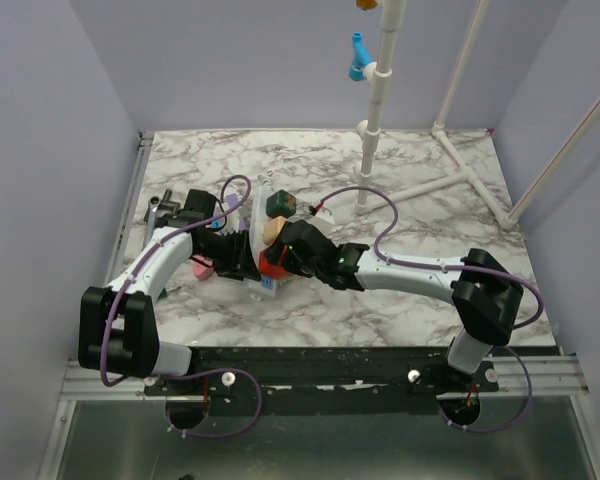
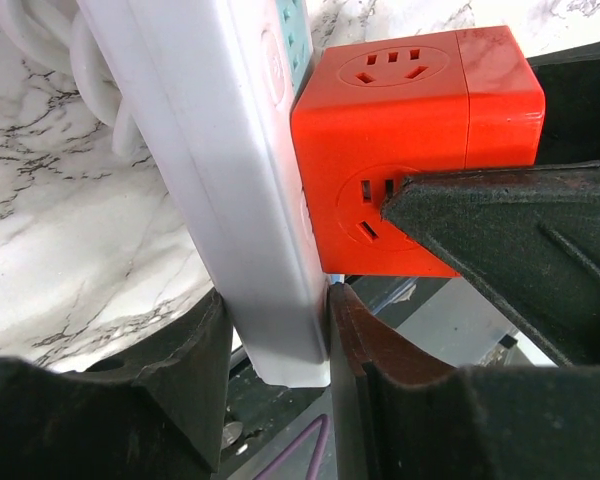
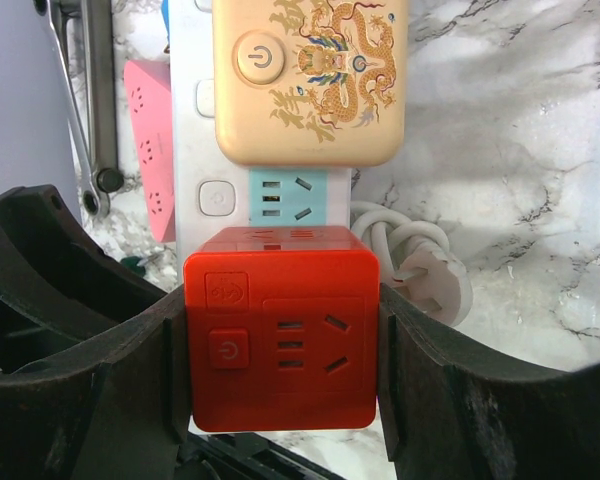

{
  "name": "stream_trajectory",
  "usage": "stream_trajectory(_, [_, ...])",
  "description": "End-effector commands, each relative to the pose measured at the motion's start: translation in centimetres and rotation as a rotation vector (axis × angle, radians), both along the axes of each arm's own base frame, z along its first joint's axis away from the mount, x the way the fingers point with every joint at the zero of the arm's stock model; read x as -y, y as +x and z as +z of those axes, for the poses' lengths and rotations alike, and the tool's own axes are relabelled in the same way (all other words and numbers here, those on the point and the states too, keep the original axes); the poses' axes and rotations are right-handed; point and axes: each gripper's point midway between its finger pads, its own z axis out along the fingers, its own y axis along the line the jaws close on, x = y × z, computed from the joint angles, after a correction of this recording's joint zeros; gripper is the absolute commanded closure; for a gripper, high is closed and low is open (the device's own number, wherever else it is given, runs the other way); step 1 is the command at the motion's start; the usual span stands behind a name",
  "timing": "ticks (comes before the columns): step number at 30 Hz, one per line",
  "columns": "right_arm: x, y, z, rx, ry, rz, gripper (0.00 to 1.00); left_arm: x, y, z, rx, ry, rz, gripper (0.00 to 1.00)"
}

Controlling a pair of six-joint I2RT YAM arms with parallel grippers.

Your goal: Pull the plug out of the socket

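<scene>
My right gripper [image 3: 282, 370] clamped plug [image 2: 410, 150], lower centre; left gripper [image 2: 280, 330] pinched power strip [image 2: 230, 180] end; plug stood square off strip's long face

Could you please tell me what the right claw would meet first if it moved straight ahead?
The right claw, shut on the red plug, would probably just press it harder into the white socket directly behind it, though the depth is unclear.
</scene>
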Motion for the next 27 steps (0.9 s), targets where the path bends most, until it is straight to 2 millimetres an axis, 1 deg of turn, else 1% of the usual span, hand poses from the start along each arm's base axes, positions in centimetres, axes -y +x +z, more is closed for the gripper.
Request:
stream_trajectory(1, [-2.4, 1.3, 5.7, 0.118, 0.17, 0.0, 0.99, 1.0, 0.1, 2.0, 0.13, -0.025, -0.119, 1.0])
stream_trajectory(8, [-0.8, 0.5, 6.8, 0.144, 0.17, 0.021, 0.99, 0.1, 0.6, 1.6, 0.147, 0.036, -0.102, 1.0])
stream_trajectory(15, [0.8, 0.3, 6.8, 0.125, 0.173, 0.034, 0.99, -0.7, 1.0, 1.3, 0.164, 0.095, -0.084, 1.0])
stream_trajectory(21, [3.1, 0.3, 7.6, 0.11, 0.198, 0.036, 0.99, -2.7, 2.3, 0.6, 0.204, 0.226, -0.035, 1.0])
stream_trajectory(22, [3.5, 0.2, 7.5, 0.108, 0.199, 0.031, 0.99, -2.8, 2.4, 0.6, 0.205, 0.236, -0.031, 1.0])
stream_trajectory(24, [4.5, -0.2, 6.5, 0.083, 0.176, 0.015, 0.99, -3.1, 2.6, 0.5, 0.206, 0.253, -0.025, 1.0])
stream_trajectory(27, [5.5, -0.6, 5.5, 0.061, 0.172, 0.002, 0.99, -3.5, 2.9, 0.3, 0.212, 0.279, -0.017, 1.0])
